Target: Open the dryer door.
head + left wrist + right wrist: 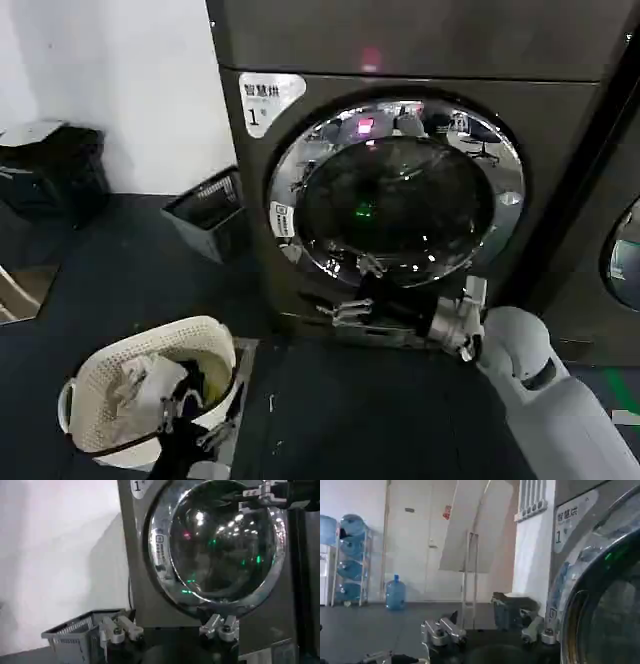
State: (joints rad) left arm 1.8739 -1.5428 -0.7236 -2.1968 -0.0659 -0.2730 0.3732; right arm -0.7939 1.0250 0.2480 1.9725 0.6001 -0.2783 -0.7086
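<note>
The dryer [250, 210] is a dark grey-brown machine with a white sticker marked "1" [266, 100]. Its dryer door [400, 190], a chrome ring around dark bulging glass, lies against the front. My right gripper [356, 290] is open just below the door's lower rim, its white forearm reaching in from the lower right. In the right wrist view, the right gripper [490, 631] has the door's ring [570, 610] close beside one finger. My left gripper [205, 425] hangs low over the laundry basket, open [170, 629], facing the door [220, 545] from a distance.
A white laundry basket [95, 375] with clothes stands at the front left. A grey crate [205, 215] sits on the floor by the dryer's left side. A neighbouring dark machine [620, 260] stands to the right. Water bottles [395, 592] stand farther off.
</note>
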